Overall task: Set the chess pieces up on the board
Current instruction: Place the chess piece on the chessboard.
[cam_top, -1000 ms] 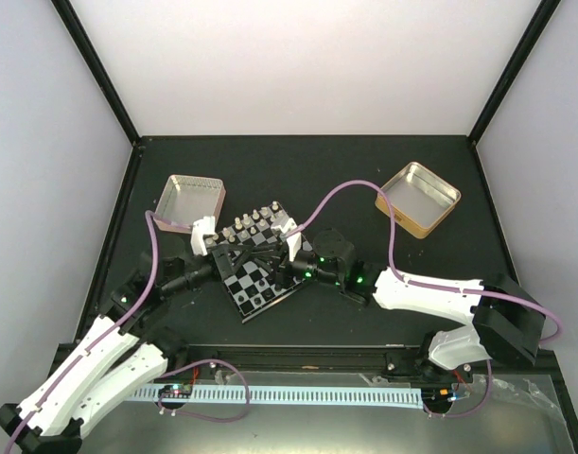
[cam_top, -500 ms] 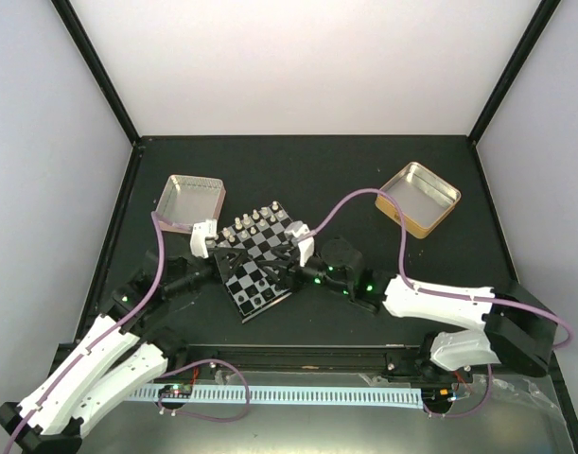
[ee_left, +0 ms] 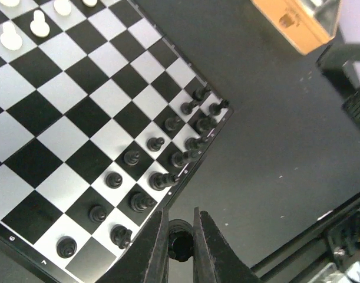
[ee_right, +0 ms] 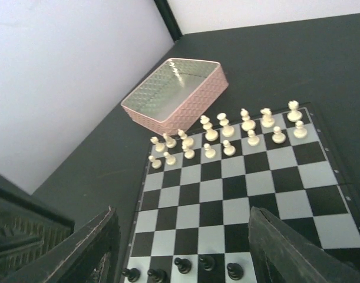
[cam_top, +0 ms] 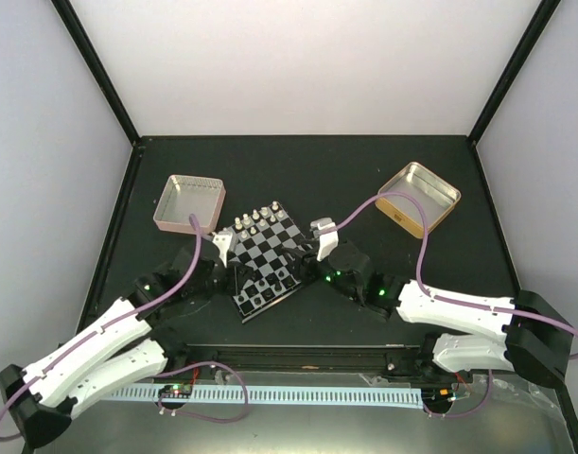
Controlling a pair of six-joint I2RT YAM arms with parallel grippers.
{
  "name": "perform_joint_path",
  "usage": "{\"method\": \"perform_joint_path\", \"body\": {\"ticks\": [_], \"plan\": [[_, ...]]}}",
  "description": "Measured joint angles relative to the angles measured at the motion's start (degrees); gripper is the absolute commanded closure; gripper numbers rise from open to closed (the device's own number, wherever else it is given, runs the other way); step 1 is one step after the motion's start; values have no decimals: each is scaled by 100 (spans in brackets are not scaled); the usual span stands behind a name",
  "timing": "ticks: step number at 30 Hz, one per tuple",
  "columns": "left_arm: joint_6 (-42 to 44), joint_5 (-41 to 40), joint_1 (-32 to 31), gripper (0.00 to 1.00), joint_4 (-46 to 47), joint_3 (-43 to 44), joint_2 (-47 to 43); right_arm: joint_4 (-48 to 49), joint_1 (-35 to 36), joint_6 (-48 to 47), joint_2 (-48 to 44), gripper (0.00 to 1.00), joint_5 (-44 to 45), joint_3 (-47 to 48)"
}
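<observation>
1. The left gripper (ee_left: 180, 217) has its two fingers drawn almost together. Pinched between them is what looks like a small black chessman (ee_left: 179, 244), held off the board just short of its rim.
2. Directly ahead of those fingertips lies the small square chessboard of black and silvery-grey checks (ee_left: 79, 106). The tiny black chess pieces (ee_left: 157, 142) stand in two rows along the edge nearest the gripper.
3. The inner black row looks complete. In the outer row I count seven, and the corner square just left of the fingertips is bare.
4. The right gripper (ee_right: 182, 224) is spread wide with nothing in it. It hangs over the black side of the board.
5. Across the board from the right gripper stand the pale silvery-white chess pieces (ee_right: 228, 147), in two rows that look full. The pink rectangular metal tin (ee_right: 177, 94) sits beyond them. I can't tell whether every piece is centred on its square.
6. My judgement is that the set-up is nearly finished. What seems to be left is seating the held chessman on that bare corner square and letting go.
</observation>
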Motion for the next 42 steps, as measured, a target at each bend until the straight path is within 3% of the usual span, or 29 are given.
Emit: {"method": "perform_joint_path", "body": {"ticks": [9,16,29,42], "plan": [[-380,-817,-787,97,-153,-479,393,-330,0,188,116,40,380,157],[-769,-920,-1106,97,50,-1355,450,-481,-2,271,219,40,494,195],[-811,-1211,-1198,96,466,-1373,1036,-564,-4,319,297,39,570,225],[-787,-1443,-1342,90,544,-1488,1080,-566,-33,310,343,39,476,225]]}}
